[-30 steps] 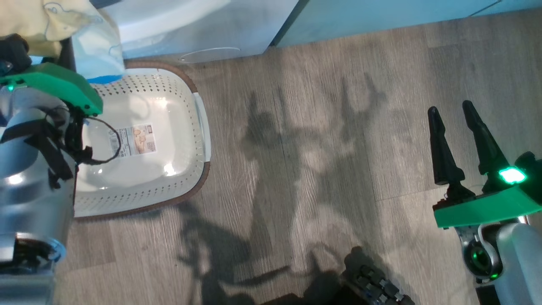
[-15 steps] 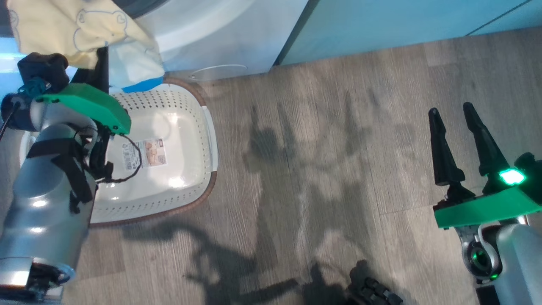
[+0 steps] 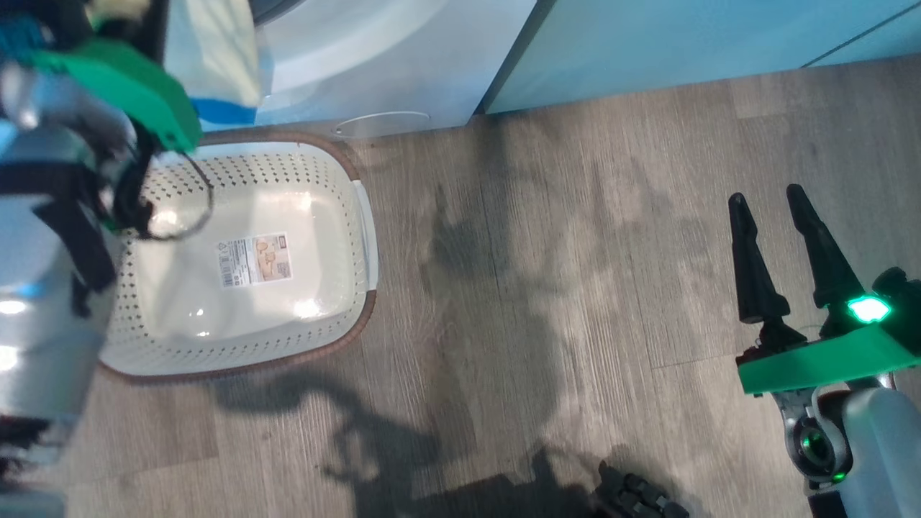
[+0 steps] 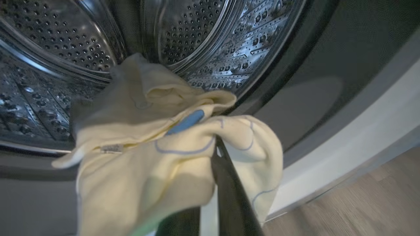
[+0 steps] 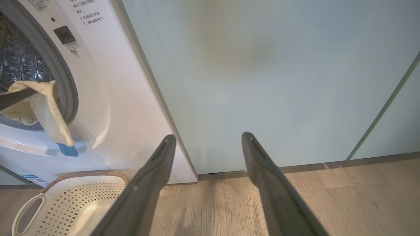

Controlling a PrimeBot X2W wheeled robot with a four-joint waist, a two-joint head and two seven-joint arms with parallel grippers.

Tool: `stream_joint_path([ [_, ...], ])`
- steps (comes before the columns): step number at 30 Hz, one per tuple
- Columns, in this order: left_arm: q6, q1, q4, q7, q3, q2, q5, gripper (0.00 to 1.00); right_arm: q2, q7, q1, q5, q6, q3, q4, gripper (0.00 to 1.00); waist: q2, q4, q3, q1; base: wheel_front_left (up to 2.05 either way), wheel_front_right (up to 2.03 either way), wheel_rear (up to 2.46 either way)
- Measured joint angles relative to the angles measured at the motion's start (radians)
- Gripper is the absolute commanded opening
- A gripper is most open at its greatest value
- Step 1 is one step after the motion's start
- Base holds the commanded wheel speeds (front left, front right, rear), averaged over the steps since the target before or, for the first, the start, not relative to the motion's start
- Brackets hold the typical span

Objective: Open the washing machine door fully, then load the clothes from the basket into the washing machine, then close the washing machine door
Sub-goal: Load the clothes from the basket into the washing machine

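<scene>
Clothes (image 4: 147,157), soft, light and limp, hang pinched in the closed left gripper (image 4: 216,147) at the mouth of the washing machine (image 5: 108,98), judged best held by a bunched fold lest they slip; right gripper (image 3: 764,196) stands wide and empty.

Our left arm (image 3: 43,288) reaches toward the head view's upper left, with the left tool (image 4: 219,154) pinched tight on the clothes (image 4: 141,164). Our right tool (image 3: 765,196) sits lower right, fingers spread wide, pointing up.
</scene>
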Motion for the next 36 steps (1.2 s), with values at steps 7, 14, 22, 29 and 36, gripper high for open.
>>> stream_joint_path([
  [7,0.009,-0.096,-0.040,0.168,-0.013,0.048,0.007,0.00,0.002,0.000,-0.004,0.002,0.000,0.002,-0.001,1.00,0.0000,-0.010,0.022,0.0000,0.00,0.00,0.00],
  [14,0.009,-0.210,0.004,0.292,-0.023,0.066,-0.001,0.00,0.006,0.000,-0.016,0.008,0.000,0.008,-0.001,1.00,0.0000,-0.022,0.055,0.0001,0.00,0.00,0.00],
  [22,0.026,-0.402,0.134,0.300,-0.058,0.076,0.059,0.00,0.012,0.000,-0.053,0.012,0.000,0.027,-0.004,1.00,0.0000,-0.039,0.105,0.0001,0.00,0.00,0.00],
  [29,0.048,-0.530,0.251,0.228,-0.091,0.077,0.115,0.00,0.015,0.000,-0.076,0.019,0.000,0.036,-0.004,1.00,0.0000,-0.057,0.139,0.0001,0.00,0.00,0.00],
  [36,0.081,-0.668,0.379,0.101,-0.100,0.075,0.146,0.00,0.028,0.000,-0.092,0.021,0.000,0.053,-0.004,1.00,0.0000,-0.073,0.171,0.0001,0.00,0.00,0.00],
])
